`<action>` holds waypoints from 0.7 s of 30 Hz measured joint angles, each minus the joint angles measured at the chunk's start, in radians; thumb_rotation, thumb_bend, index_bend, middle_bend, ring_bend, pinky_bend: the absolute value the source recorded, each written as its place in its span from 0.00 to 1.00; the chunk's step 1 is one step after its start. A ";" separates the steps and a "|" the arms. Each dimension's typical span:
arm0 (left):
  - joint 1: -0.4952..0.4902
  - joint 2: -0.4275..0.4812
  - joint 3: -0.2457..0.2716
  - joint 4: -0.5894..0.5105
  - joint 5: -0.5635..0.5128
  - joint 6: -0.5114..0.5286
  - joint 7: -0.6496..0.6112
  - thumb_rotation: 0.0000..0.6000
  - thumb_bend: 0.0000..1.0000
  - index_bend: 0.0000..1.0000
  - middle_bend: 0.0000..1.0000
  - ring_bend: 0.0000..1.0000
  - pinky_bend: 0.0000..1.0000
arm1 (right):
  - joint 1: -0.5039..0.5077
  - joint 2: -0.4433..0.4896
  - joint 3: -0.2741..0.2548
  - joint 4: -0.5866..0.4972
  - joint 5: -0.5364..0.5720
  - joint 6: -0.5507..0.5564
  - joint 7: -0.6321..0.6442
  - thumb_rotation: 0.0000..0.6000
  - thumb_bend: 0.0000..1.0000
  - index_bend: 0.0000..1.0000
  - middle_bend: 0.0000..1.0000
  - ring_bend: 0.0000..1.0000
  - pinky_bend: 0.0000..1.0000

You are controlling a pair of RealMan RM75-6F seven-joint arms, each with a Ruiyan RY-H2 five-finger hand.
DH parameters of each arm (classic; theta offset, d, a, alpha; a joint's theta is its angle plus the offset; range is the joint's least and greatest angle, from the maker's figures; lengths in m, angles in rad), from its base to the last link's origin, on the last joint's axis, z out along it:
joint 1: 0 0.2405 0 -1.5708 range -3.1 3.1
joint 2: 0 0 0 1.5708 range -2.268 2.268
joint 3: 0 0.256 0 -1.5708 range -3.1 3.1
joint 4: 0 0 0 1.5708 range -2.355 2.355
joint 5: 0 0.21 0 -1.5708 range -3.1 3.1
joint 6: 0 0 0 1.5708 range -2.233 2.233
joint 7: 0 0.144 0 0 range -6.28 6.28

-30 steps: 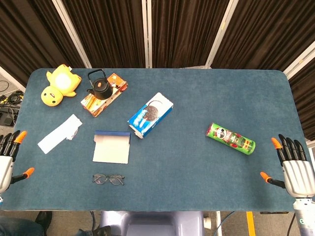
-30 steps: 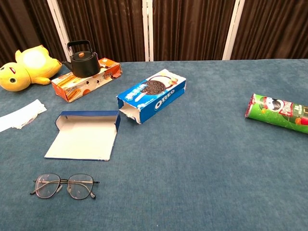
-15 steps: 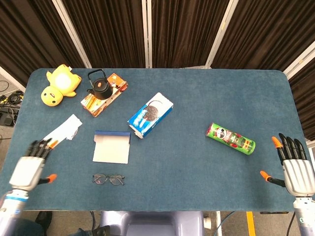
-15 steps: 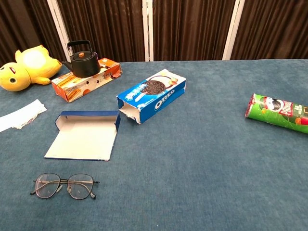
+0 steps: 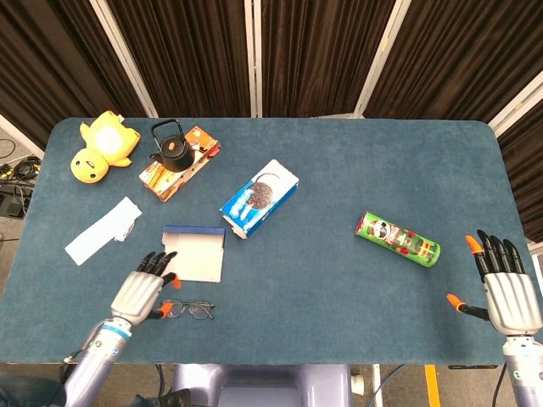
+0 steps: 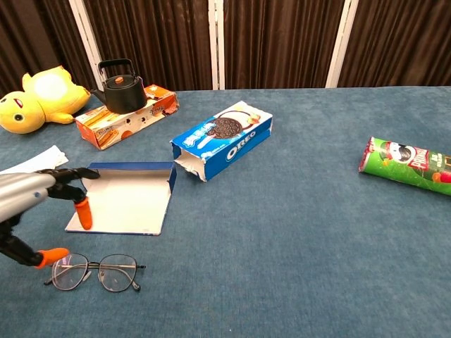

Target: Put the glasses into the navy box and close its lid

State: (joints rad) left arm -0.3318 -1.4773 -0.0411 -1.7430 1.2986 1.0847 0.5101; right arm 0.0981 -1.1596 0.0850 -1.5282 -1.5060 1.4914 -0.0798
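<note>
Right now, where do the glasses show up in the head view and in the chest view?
Head view: the glasses lie near the table's front edge, left of centre, beside the left hand.
Chest view: the glasses sit bottom left, just right of the left hand.
Shared landmark: the open navy box lies just behind them in both.

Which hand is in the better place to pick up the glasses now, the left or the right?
The left hand. It hovers open just beside the glasses and the navy box. The right hand is at the right table edge, to the right of the green can.
</note>
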 measured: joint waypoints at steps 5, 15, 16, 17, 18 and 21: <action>-0.021 -0.042 0.002 -0.003 -0.064 -0.011 0.059 1.00 0.37 0.47 0.00 0.00 0.00 | -0.001 0.002 0.000 0.004 0.008 -0.004 0.007 1.00 0.00 0.00 0.00 0.00 0.00; -0.043 -0.073 0.019 0.001 -0.097 -0.005 0.088 1.00 0.38 0.49 0.00 0.00 0.00 | 0.000 0.003 -0.003 0.005 0.005 -0.005 0.009 1.00 0.00 0.00 0.00 0.00 0.00; -0.046 -0.078 0.020 0.005 -0.102 -0.005 0.089 1.00 0.38 0.49 0.00 0.00 0.00 | 0.000 0.003 -0.003 0.005 0.006 -0.006 0.010 1.00 0.00 0.00 0.00 0.00 0.00; -0.048 -0.082 0.020 0.008 -0.106 -0.005 0.090 1.00 0.38 0.49 0.00 0.00 0.00 | 0.000 0.003 -0.002 0.006 0.007 -0.007 0.010 1.00 0.00 0.00 0.00 0.00 0.00; -0.050 -0.086 0.021 0.011 -0.109 -0.006 0.090 1.00 0.38 0.49 0.00 0.00 0.00 | 0.000 0.003 -0.002 0.006 0.007 -0.007 0.011 1.00 0.00 0.00 0.00 0.00 0.00; -0.055 -0.096 0.023 0.022 -0.117 -0.007 0.091 1.00 0.38 0.49 0.00 0.00 0.00 | 0.001 0.003 -0.002 0.007 0.007 -0.009 0.013 1.00 0.00 0.00 0.00 0.00 0.00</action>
State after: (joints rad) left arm -0.3871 -1.5736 -0.0183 -1.7206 1.1817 1.0781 0.6010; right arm 0.0990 -1.1562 0.0826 -1.5217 -1.4988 1.4825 -0.0670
